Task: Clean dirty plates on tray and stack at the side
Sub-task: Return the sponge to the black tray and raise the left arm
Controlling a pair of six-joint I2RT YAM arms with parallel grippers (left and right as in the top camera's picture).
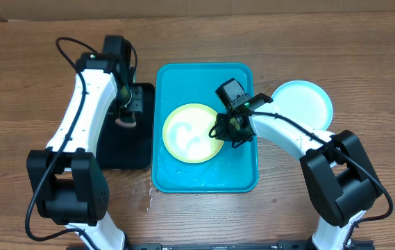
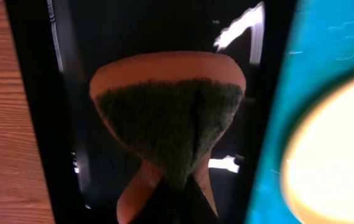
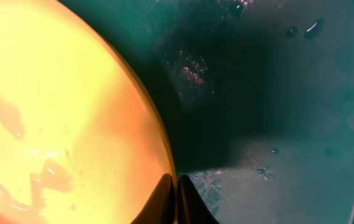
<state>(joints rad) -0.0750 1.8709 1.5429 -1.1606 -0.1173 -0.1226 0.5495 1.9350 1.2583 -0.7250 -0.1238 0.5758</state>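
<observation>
The pale yellow-green round plastic plate (image 1: 187, 132) lies flat inside the bright cyan-blue rectangular plastic tray (image 1: 183, 76). Its left edge is almost at the tray's raised left rim. On the far side and on the right side a wide strip of wet tray floor stays free, and on the near side a narrower one. The plate is wet, with a whitish film and curved streaks in its centre.

The right gripper (image 1: 225, 130) is at the plate's right edge, and its fingers are pressed together on the rim. Just beside the tray on the right, a light cyan round plastic plate (image 1: 301, 104) lies on the brown wooden table (image 1: 30, 83).

Just beside the tray on the left is a black rectangular tray (image 1: 124, 153). Over it the left gripper (image 1: 125, 114) is clamped on an orange sponge with a dark green scouring face (image 2: 170, 118).

I count two plates, two trays and one sponge.
</observation>
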